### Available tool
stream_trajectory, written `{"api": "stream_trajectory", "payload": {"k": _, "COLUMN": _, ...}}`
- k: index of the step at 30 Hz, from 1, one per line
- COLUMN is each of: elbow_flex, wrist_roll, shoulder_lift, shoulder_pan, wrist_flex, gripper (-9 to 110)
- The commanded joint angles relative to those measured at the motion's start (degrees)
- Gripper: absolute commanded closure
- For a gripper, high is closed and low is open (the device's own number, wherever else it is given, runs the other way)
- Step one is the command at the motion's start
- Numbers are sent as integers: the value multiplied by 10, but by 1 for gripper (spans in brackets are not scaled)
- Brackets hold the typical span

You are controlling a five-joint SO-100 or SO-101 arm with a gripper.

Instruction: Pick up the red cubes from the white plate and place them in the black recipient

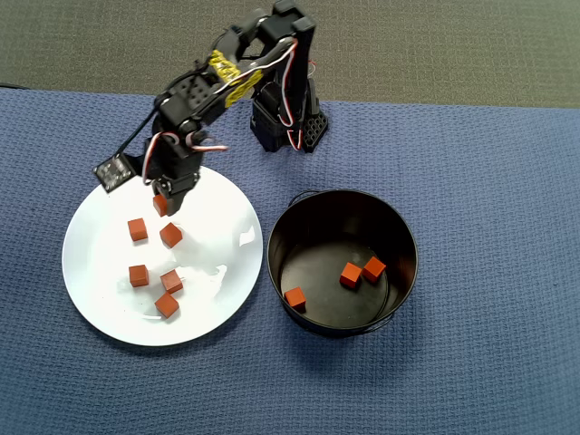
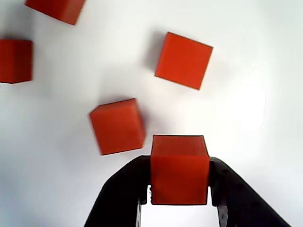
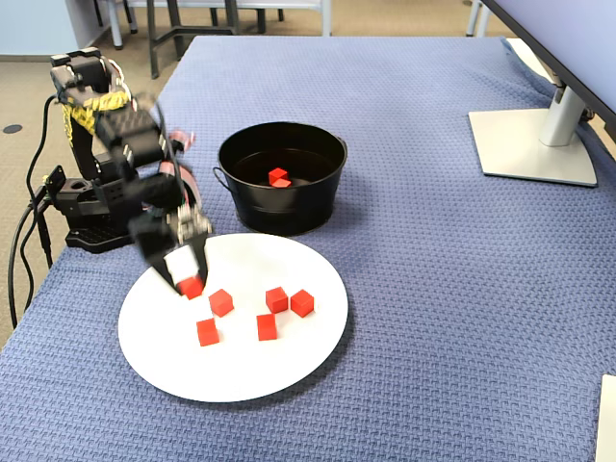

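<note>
The fingers (image 2: pixel 180 201) are clamping a red cube (image 2: pixel 180 169) by opposite faces over the white plate (image 1: pixel 227 217), seemingly readying it for the black pot (image 1: pixel 399 227).

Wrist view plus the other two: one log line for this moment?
gripper: shut on cube | over plate | loose on plate: five | pot: three cubes

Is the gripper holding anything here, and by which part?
Yes: the gripper holds one red cube by two opposite side faces, over the white plate.
</note>
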Motion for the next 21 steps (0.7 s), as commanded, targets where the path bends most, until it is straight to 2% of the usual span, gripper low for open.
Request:
{"api": "stream_trajectory", "payload": {"k": 1, "elbow_flex": -66, "wrist_roll": 112, "shoulder_lift": 106, "shoulder_pan": -47, "wrist_flex": 112, "gripper": 101}}
{"api": "stream_trajectory", "payload": {"k": 13, "elbow_flex": -250, "wrist_roll": 228, "shoulder_lift": 238, "shoulder_pan": -238, "wrist_flex": 321, "gripper": 102}}
{"api": "stream_trajectory", "payload": {"k": 21, "elbow_flex": -211, "wrist_roll": 307, "shoulder_lift": 270, "shoulder_pan": -437, "wrist_flex": 291, "gripper": 102}}
